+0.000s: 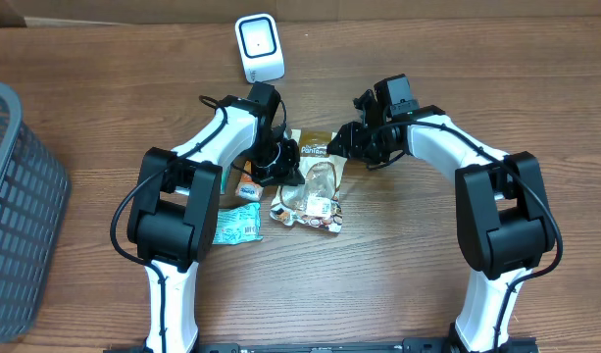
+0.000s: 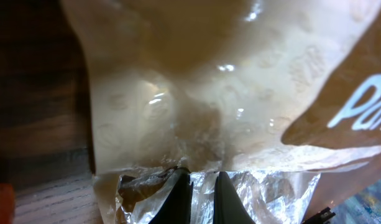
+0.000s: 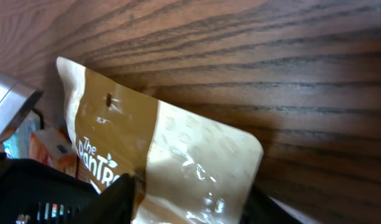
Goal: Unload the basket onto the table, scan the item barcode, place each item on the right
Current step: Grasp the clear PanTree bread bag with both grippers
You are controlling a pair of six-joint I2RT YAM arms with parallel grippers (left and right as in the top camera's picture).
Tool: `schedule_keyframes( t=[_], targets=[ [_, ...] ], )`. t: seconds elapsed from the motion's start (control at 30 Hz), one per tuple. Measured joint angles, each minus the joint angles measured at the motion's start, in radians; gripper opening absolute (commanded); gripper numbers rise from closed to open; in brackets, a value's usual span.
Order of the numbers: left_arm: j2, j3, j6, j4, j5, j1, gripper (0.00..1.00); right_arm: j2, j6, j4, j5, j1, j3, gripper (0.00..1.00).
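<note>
the snack pouch (image 1: 314,148), glossy brown-and-cream film with faint embossed marks, sits between the two arms over the wood-grain bench (image 1: 398,284), near the white, round-cornered scanner (image 1: 259,46). only the left wrist view shows the left claw (image 2: 201,186) pressed together on the pouch's crinkled, silvery lower edge. only the right wrist view shows a small hang hole on the brown band, with the right claw (image 3: 191,202) astride the cream end; i cannot tell whether it pinches.
</note>
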Motion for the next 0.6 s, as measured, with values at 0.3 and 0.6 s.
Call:
schedule_keyframes(
  t=[0.3,0.6],
  targets=[
    [0.006,0.016,0.026,-0.023,-0.001,0.005,0.04,0.000,0.006,-0.037,-0.001,0.001,0.000,0.04],
    [0.056,0.204,0.123,-0.192,-0.054,0.042,0.24,-0.068,0.029,-0.212,-0.007,-0.107,0.000,0.04]
  ],
)
